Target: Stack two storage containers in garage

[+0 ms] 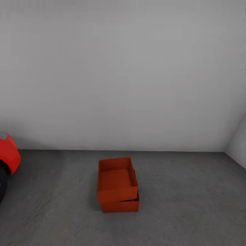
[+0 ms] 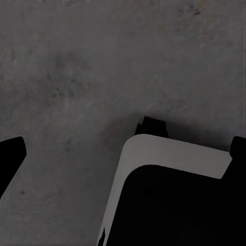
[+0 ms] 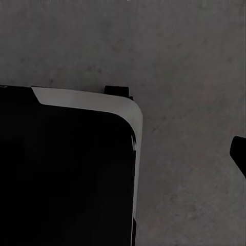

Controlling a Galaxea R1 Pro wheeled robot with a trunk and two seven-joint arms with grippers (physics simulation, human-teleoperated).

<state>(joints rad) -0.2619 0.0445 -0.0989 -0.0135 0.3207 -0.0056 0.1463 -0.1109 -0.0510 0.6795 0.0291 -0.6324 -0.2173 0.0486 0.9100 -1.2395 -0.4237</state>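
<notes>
A: Where are the containers?

B: In the garage, on the floor (image 1: 191, 205), near the grey wall (image 1: 123, 75). The top container (image 1: 117, 180) sits on the bottom container (image 1: 121, 206), turned slightly askew, so the lower one peeks out at the front and right.

A: Anything else nearby?

B: A red car (image 1: 7, 155) at the floor's left edge, well apart from the stack.

A: And the grippers?

B: Each wrist view looks down on concrete and the robot's black, pale-rimmed base (image 2: 169, 154). A dark fingertip (image 2: 9, 156) shows at the frame's edge in each; I cannot tell how far either gripper is open or whether it holds anything.
</notes>
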